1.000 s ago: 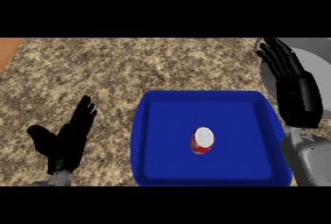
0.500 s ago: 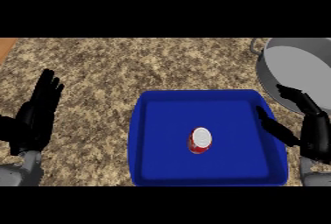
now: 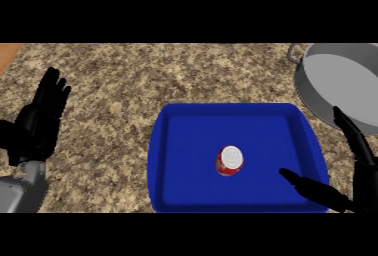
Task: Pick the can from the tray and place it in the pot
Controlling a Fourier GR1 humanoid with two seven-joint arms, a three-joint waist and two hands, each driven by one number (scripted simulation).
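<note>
Standing near the middle of the blue rectangular plastic tray (image 3: 159, 150), the red cylindrical metal can (image 3: 230, 161) with a white top appears upright and touches none of the tray's walls. The grey round metal pot (image 3: 347, 85) sits at 2 o'clock from the can, just beyond the tray's far right corner, and is partly cut off by the view's edge.

The black right hand (image 3: 317, 191) is at 4 o'clock from the can. It is spread wide and holds nothing. Its thumb lies over the tray's floor and one straight finger points up at the pot's near wall. The black left hand (image 3: 40, 127) rests open, fingers up, at 9 o'clock, over the speckled brown stone counter (image 3: 133, 85).

Hazards, as judged from this position:

1. Tipping. The can is narrow and free-standing. If the thumb meets it before the fingers do, it is likely to topple toward 10 o'clock and roll on the tray's floor.
2. Tray displacement. The right wall lies below the hand. A low approach may catch the rim and push the tray toward 9 o'clock, moving the can out of the closing fingers.
3. Pot collision. The transfer path runs toward 2 o'clock over the pot's near wall. Insufficient lift may knock the can against that wall.
</note>
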